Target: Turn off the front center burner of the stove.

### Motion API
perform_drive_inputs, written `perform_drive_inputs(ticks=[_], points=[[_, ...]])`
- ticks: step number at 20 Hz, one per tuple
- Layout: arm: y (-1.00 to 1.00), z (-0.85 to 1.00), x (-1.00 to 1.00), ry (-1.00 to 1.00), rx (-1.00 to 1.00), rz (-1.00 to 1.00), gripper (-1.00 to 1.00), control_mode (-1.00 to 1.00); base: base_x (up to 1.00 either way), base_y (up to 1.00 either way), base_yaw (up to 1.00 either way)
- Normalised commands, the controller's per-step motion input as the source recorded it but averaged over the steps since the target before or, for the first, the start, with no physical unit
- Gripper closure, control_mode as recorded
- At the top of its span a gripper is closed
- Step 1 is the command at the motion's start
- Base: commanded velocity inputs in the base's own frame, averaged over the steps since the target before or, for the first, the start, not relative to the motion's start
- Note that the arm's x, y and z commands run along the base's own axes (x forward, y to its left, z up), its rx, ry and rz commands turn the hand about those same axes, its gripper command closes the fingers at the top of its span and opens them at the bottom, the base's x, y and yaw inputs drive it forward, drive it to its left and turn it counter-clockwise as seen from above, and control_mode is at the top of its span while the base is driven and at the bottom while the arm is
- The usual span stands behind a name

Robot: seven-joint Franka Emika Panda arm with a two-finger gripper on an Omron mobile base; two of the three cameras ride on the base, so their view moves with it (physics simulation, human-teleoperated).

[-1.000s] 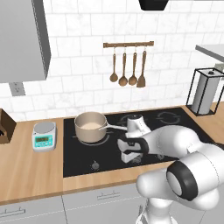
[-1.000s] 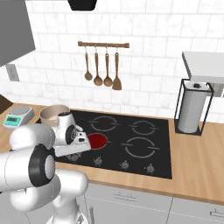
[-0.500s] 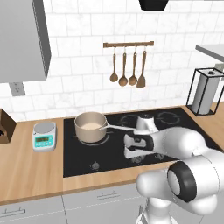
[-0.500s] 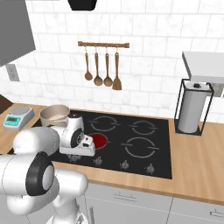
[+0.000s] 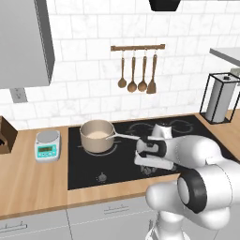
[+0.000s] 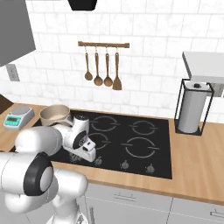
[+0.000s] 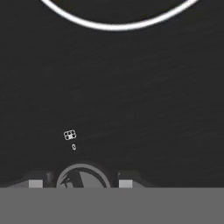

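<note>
Pressing down at the front knob row, the gripper [image 7: 78,183] is straddling a round knob [image 7: 82,176] at six o'clock in the hand view; whether it's clamped, I cannot tell. On the stove [image 6: 148,164] no red glow is showing, so the burner is probably off.

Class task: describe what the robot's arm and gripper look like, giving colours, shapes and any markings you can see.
The arm is glossy white, built from rounded, bulbous segments, with dark grey-black discs at the joints. The gripper has a boxy white hand and two small dark finger tips with pale pads. No cables or markings are visible.
</note>
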Motion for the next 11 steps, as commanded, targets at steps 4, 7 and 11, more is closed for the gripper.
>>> perform_drive_inputs(ticks=[4,7,11], points=[[-0.33,0.00,-0.09,0.00,0.19,-0.70,1.00,-1.00,0.00,0.00,0.00],[-0.13,0.03,-0.06,-0.08,0.07,-0.05,1.00,-1.00,0.00,0.00,0.00],[0.00,0.00,0.00,0.00,0.00,0.00,1.00,-1.00,0.00,0.00,0.00]])
